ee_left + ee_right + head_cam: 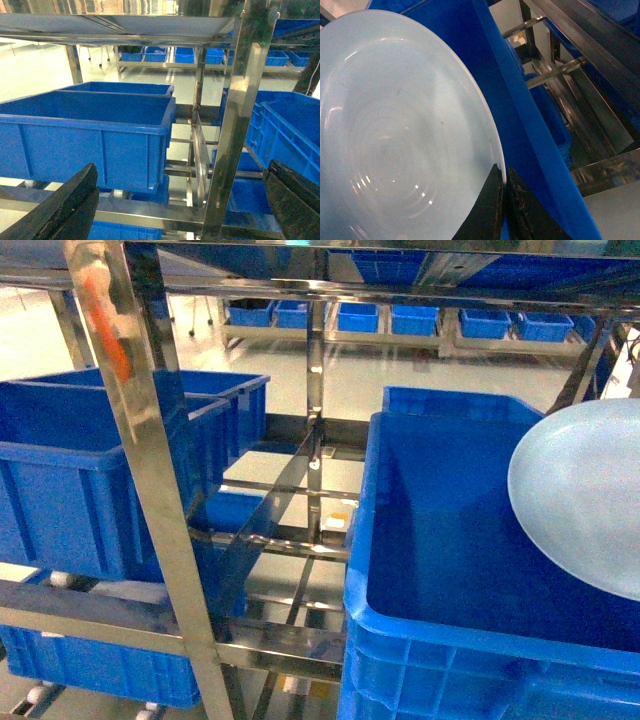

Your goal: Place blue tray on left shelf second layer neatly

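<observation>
Over the deep-blue plastic crate [450, 540] on the right, the round pale-blue tray [585, 500] hangs pinched at its rim by the right gripper [504, 200]; the shiny steel shelf tier [290, 530] lies leftward, apparently nearer the spread, empty left gripper [170, 210].

The tray [585, 505] sits at three o'clock over a large crate [440, 570]; more crates [90, 480] fill the rack [150, 490] at nine o'clock.

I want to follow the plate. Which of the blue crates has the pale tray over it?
The large crate at the right of the head view, nearest the camera. The blue tray hangs over its right side; the left crates have nothing above them.
</observation>
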Motion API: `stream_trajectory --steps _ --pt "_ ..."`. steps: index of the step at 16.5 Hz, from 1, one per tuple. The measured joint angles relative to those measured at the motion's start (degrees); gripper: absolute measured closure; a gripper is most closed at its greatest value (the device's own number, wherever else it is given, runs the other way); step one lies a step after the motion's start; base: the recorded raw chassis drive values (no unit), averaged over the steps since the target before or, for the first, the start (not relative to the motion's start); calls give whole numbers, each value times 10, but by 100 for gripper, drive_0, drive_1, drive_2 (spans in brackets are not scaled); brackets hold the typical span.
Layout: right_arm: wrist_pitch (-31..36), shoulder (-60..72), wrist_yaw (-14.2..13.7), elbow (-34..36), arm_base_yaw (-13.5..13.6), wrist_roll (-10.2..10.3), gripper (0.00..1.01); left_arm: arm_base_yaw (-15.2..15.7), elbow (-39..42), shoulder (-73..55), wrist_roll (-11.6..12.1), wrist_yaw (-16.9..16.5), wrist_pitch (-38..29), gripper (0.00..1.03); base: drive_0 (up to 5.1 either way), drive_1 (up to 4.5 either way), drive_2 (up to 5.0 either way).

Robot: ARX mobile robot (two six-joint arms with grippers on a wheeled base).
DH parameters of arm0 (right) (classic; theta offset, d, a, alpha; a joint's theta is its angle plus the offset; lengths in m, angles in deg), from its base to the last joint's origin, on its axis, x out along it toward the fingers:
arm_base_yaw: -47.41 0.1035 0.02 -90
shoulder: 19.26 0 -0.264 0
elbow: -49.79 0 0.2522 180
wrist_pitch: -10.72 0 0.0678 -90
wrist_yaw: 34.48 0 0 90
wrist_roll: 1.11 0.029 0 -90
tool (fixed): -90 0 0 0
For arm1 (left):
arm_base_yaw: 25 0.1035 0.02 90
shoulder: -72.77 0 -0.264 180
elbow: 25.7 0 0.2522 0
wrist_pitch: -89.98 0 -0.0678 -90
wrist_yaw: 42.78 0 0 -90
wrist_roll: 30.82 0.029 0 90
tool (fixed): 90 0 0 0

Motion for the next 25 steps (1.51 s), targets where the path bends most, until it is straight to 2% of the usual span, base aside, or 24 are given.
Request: stream_trajectory --steps 1,3,5,9,12,13,15,17,18,20,21,22,23,24,25 --pt "18 26 -5 -5 8 0 99 0 0 0 0 0 0 5 0 0 0" --pt "24 56 0 -26 12 -5 99 0 0 0 0 0 0 5 0 0 0" --pt "24 91 24 -56 16 -5 97 0 0 0 0 0 0 5 0 0 0" --pt "9 50 71 -47 29 -9 48 0 0 0 0 0 0 5 0 0 0" --pt "0 22 76 -31 30 -11 41 0 0 0 0 0 0 5 0 0 0" --pt "-28 -39 87 7 28 -16 28 0 0 0 0 0 0 5 0 0 0" --pt "-130 -181 120 75 6 -26 3 0 0 0 0 0 0 5 0 0 0" --pt "-261 -328 155 99 -10 -52 3 0 0 0 0 0 0 5 0 0 0" --pt "-330 -401 158 99 -16 -77 3 0 0 0 0 0 0 5 0 0 0" --pt "-494 -501 179 92 -42 -146 3 0 0 0 0 0 0 5 0 0 0" --pt "-555 -513 190 81 -56 -182 3 0 0 0 0 0 0 5 0 0 0" --pt "-582 -502 203 71 -76 -225 3 0 0 0 0 0 0 5 0 0 0" --pt "-544 -500 163 73 -58 -260 3 0 0 0 0 0 0 5 0 0 0" --pt "-510 -507 158 82 -49 -274 4 0 0 0 0 -1 0 5 0 0 0" --pt "-305 -588 118 176 -34 -274 16 0 0 0 0 0 0 5 0 0 0"
